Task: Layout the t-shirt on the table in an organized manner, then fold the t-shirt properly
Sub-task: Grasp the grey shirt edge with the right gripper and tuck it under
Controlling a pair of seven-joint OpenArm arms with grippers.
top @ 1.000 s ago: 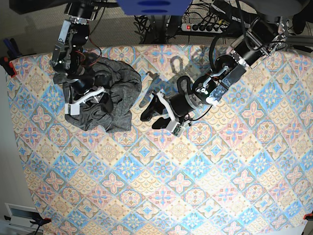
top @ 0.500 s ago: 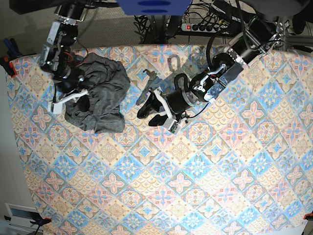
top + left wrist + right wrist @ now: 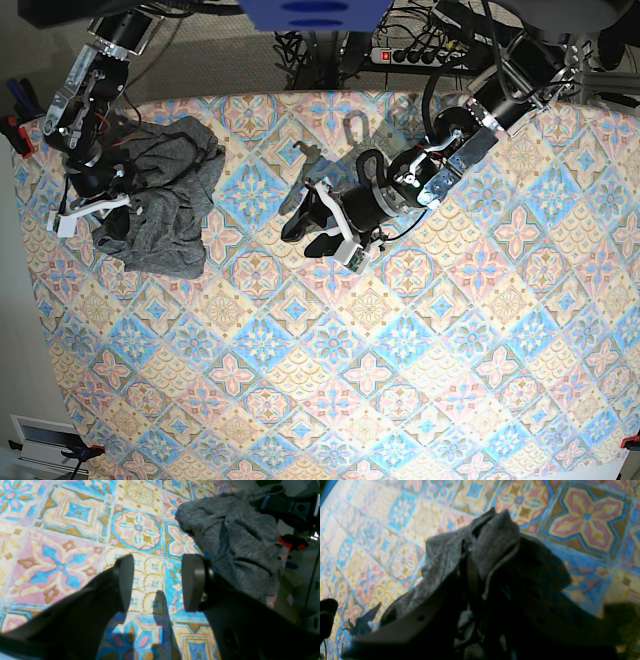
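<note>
**Right Pincer Clamped on a Bunched T-Shirt, Left Pincer Waiting Open**

From the base view, I see the grey t-shirt [image 3: 165,215] in a crumpled heap on the table [image 3: 330,410], over on my right-hand side. My right pincer [image 3: 98,212] is down at the heap. My left pincer [image 3: 322,225] is well apart from it, over patterned cloth near the middle, gripping nothing.

From the left wrist view, my two left fingers stand parted, with only tile pattern between them. The t-shirt lies past them towards the upper right corner, folded over on itself in thick ridges, and part of my right arm reaches in at its far side.

From the right wrist view, a ridge of grey fabric rises between my dark right fingers, and I take them to be clenched on it. Shadow hides the fingertips, so I cannot tell how many layers I have caught.

I judge this to be the laying-out step; folding has yet to begin. The next move calls for drawing this bunched part outwards to loosen the heap, then bringing my left pincer over for another edge. Pinching several layers together could drag the whole heap instead of opening it.

I see no container in any view, so nothing is held in one.
</note>
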